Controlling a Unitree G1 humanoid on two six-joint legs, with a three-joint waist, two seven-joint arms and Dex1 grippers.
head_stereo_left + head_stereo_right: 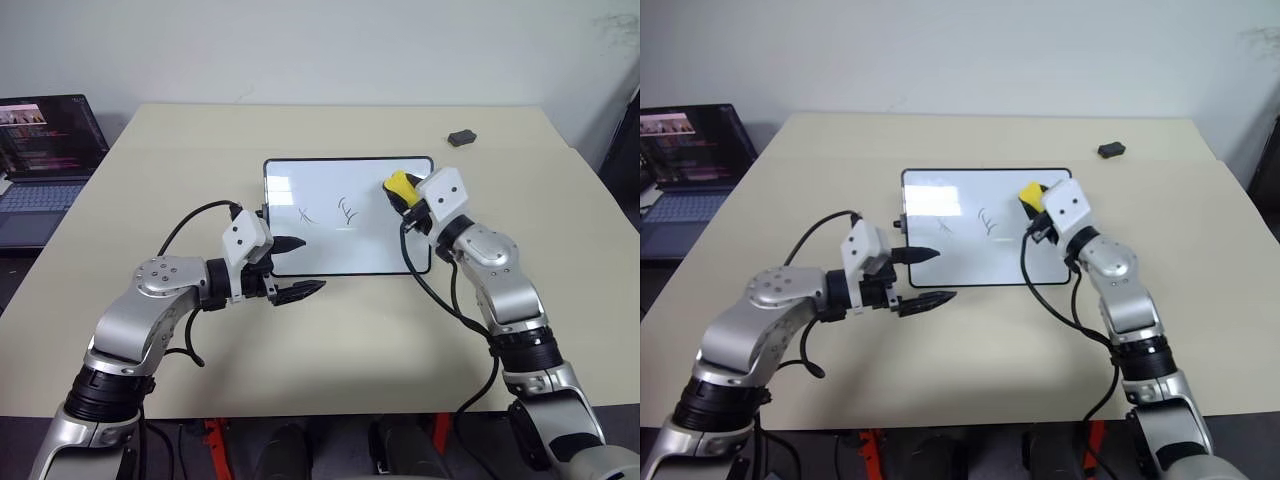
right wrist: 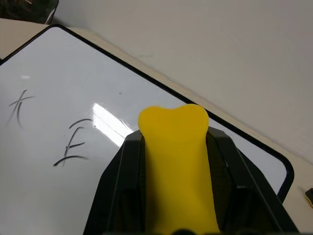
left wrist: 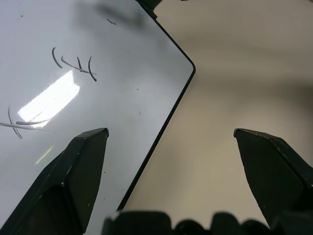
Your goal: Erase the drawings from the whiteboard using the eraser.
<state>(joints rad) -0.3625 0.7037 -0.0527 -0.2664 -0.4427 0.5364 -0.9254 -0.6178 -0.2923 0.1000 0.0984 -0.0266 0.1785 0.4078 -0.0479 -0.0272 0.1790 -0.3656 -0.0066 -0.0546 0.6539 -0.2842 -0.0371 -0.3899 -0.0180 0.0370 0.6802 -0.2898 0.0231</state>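
The whiteboard point(image 1: 335, 252) lies flat in the middle of the table, white with a thin black frame. Two of the drawings show on it: an x-like mark point(image 1: 307, 214) and a squiggle point(image 1: 348, 210) to its right, also seen as the x-like mark point(image 2: 18, 105) and the squiggle point(image 2: 73, 144). My right gripper point(image 1: 402, 192) is shut on the yellow eraser point(image 1: 399, 185) over the board's far right part; whether the eraser point(image 2: 178, 161) touches the surface I cannot tell. My left gripper point(image 1: 308, 265) is open and holds nothing, its fingers point(image 3: 83, 161) straddling the board's near edge at the left.
A small dark grey lump point(image 1: 461, 137) lies near the table's far right corner. An open laptop point(image 1: 45, 160) stands off the table's left side. Black cables loop beside both wrists. Bare beige tabletop point(image 1: 180, 170) surrounds the board.
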